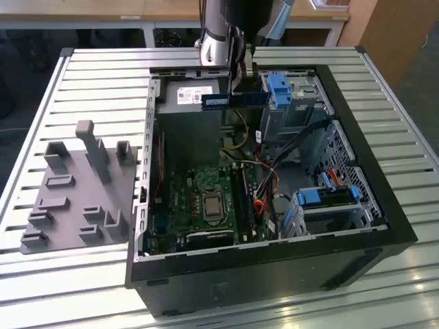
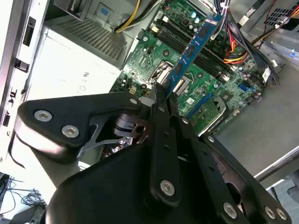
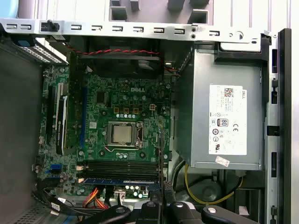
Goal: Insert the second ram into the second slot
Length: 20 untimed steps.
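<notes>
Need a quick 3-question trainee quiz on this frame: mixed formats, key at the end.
1. True or false: the gripper is shut on the ram.
2. Where is the ram? A) seated in a slot; B) held in the air over the open case; C) lying on the table.
3. Fill in: in the exterior view, the grey fixture sits outside the case on that view's ___.

Key: 1 true; 2 B; 3 left.
</notes>
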### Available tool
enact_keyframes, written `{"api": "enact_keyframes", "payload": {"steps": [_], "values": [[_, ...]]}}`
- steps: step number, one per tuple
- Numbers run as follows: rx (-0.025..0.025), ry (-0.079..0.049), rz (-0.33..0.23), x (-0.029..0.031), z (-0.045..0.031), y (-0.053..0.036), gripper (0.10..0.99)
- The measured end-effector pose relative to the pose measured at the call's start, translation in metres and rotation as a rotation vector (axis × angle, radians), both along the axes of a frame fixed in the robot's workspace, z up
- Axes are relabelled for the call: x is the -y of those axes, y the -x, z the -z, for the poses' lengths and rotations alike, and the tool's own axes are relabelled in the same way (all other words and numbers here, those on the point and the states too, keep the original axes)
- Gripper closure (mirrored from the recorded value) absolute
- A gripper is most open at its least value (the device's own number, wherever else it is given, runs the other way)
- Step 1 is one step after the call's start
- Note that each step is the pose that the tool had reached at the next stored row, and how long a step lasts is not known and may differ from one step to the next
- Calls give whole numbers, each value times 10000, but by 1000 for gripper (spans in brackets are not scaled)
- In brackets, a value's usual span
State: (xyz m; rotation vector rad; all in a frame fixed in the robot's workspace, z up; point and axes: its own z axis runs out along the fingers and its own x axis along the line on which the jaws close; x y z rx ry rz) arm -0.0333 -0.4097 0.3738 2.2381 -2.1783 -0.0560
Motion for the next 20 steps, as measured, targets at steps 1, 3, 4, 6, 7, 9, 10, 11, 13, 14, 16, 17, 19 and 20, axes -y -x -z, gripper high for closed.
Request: {"api": "enact_keyframes", "payload": {"steps": [1,3,4,6,7,9,10,11,13,14,16,17,19,20], "values": [[0,1,0,0,0,0,949],[0,2,0,0,0,0,949],[0,3,1,2,-1,0,949],[0,3,1,6,0,0,949],[0,2,0,9,0,0,949],[0,3,0,14,0,0,949],[0,3,0,16,0,0,949],[1,2,0,18,0,0,949],[0,3,0,22,-1,0,949],[0,3,0,24,0,0,949],[0,2,0,28,0,0,949],[0,2,0,29,0,0,949],[0,3,0,32,0,0,949],[0,2,0,33,0,0,949]]}}
